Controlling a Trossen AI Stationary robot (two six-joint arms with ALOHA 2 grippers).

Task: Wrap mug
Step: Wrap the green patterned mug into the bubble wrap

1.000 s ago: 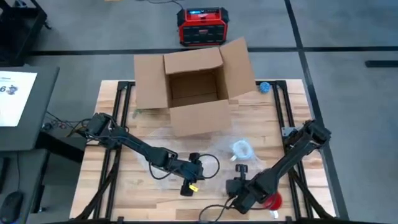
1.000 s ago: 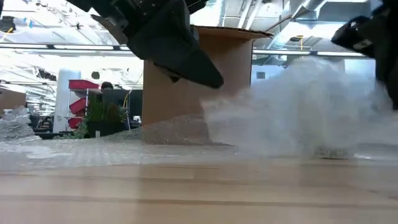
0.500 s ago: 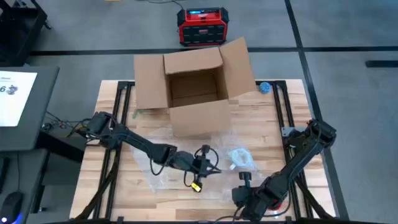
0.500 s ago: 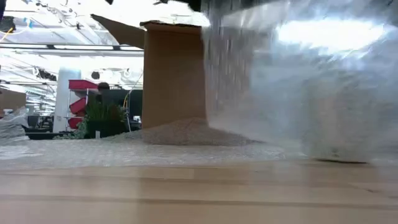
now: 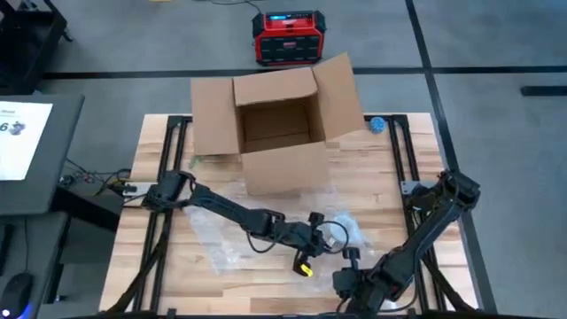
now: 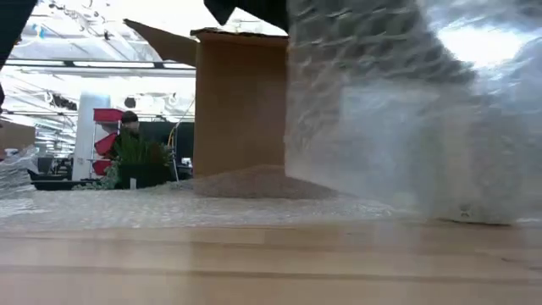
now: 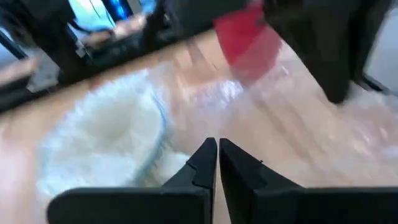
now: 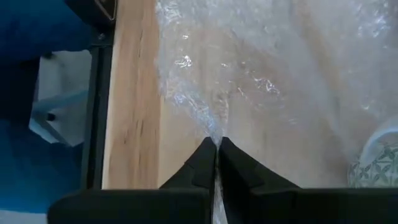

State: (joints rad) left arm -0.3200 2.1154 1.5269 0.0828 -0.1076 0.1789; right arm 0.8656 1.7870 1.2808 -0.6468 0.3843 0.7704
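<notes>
A sheet of clear bubble wrap point(image 5: 221, 241) lies on the wooden table; in the low view its lifted part point(image 6: 381, 110) stands like a wall. The mug, white with a blue pattern point(image 7: 106, 140), stands near the table's right half point(image 5: 344, 229), veiled by wrap; its rim also shows in the right wrist view point(image 8: 380, 160). My left gripper point(image 5: 307, 257) is shut just left of the mug. My right gripper point(image 5: 351, 282) is shut on the wrap, near the front edge. My left gripper has its fingers point(image 7: 205, 163) closed and pointing down beside the mug; wrap lies all around them, but I cannot tell whether a layer is caught between them. My right gripper pinches a gathered edge of the bubble wrap point(image 8: 214, 134) between its two fingertips. The wrap fans out from the fingers toward the mug.
An open cardboard box point(image 5: 279, 133) stands at the table's far middle. A red object point(image 7: 249, 37) lies by my right arm near the front right. A small blue thing point(image 5: 377, 124) sits at the far right, and a red device point(image 5: 285, 37) on the floor beyond.
My left gripper has gone toward the table's right edge, up to the mug. The wrap's right part has risen off the table. My right gripper has drawn back a little toward the near edge, staying shut on the wrap.
</notes>
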